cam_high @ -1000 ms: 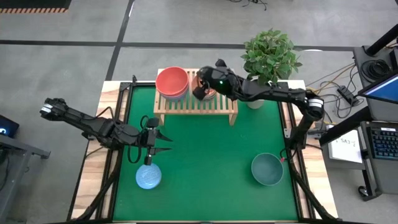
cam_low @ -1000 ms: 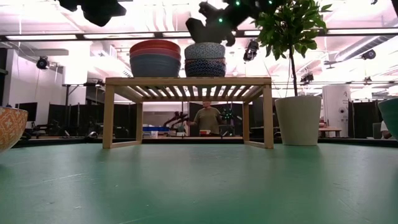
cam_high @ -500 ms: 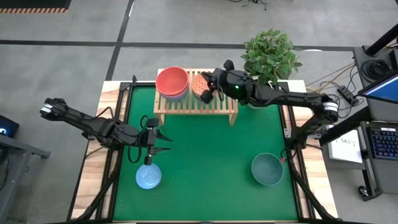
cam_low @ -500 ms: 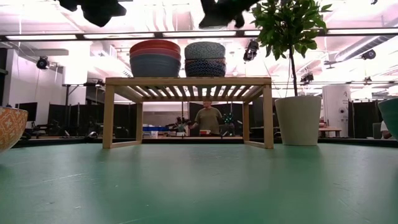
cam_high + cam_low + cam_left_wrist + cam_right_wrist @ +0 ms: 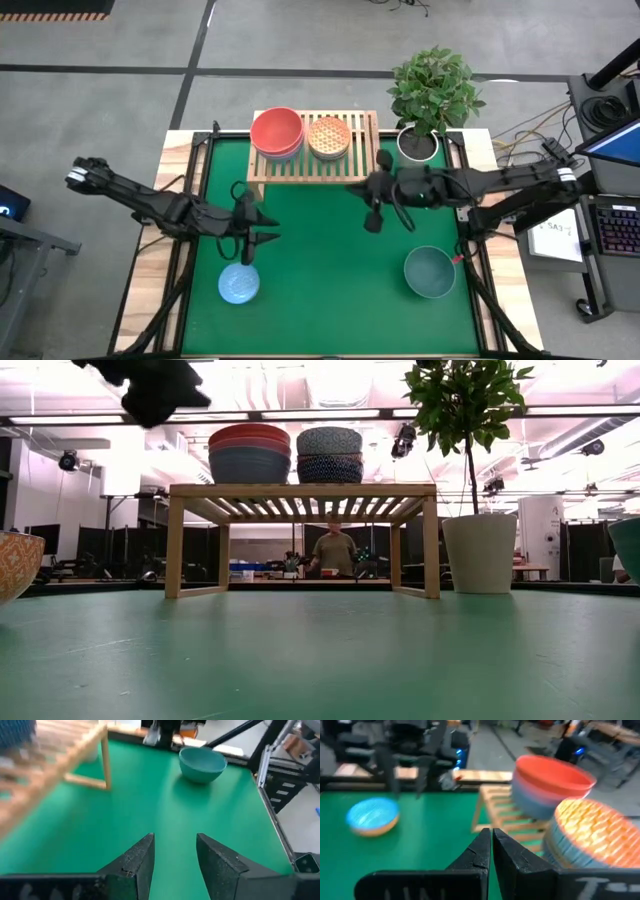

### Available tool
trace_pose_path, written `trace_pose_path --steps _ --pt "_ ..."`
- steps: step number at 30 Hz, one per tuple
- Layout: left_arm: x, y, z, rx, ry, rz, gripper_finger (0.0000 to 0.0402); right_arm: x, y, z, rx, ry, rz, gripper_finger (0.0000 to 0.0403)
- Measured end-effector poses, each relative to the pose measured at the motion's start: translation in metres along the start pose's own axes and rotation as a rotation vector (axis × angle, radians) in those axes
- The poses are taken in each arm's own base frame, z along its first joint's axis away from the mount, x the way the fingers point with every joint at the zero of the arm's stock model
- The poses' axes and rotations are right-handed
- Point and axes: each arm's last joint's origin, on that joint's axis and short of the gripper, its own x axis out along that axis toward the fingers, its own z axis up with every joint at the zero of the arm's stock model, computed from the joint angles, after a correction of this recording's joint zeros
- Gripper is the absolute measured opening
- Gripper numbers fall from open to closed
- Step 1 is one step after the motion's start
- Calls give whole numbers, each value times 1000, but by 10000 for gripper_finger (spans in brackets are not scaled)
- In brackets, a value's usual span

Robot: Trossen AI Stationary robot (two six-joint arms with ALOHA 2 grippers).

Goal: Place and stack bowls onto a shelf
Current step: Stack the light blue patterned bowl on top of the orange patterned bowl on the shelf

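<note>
The light-wood shelf (image 5: 315, 165) (image 5: 300, 490) carries two stacks of bowls side by side. A red bowl (image 5: 276, 131) (image 5: 551, 774) tops the left stack; an orange patterned bowl (image 5: 329, 135) (image 5: 592, 827) tops the right one. On the green mat sit a light blue bowl (image 5: 240, 284) (image 5: 372, 813) and a dark teal bowl (image 5: 430, 272) (image 5: 202, 763). My left gripper (image 5: 264, 229) (image 5: 174, 842) hangs part open, high over the mat, beyond and to the right of the light blue bowl. My right gripper (image 5: 356, 188) (image 5: 490, 835) is shut and empty, in front of the shelf's right end.
A white plant pot (image 5: 418, 143) (image 5: 480, 553) with a leafy plant stands at the shelf's right end. A wood border frames the mat (image 5: 330, 270), with bare mat between the two loose bowls. A person (image 5: 335, 550) stands in the room beyond the table.
My right gripper has come away from the orange patterned bowl, which stays on the shelf's right stack. It has drawn back toward the near edge and a little to the right, and now stands over the mat. My left gripper has dipped slightly.
</note>
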Motion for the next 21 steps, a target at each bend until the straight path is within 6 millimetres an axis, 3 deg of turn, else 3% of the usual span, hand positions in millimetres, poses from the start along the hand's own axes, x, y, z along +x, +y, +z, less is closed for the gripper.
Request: trace_pose_path --steps 6,12,15,21 --pt "17 -8 -7 -179 204 22 117 -12 26 -34 -7 47 93 9" --pt "30 -25 -12 -251 566 82 108 -14 38 -64 -9 61 133 9" --pt "33 -38 -19 -235 738 85 107 -15 41 -71 0 44 144 9" --pt "38 -67 -31 -176 901 54 107 -12 43 -81 -3 47 143 9"
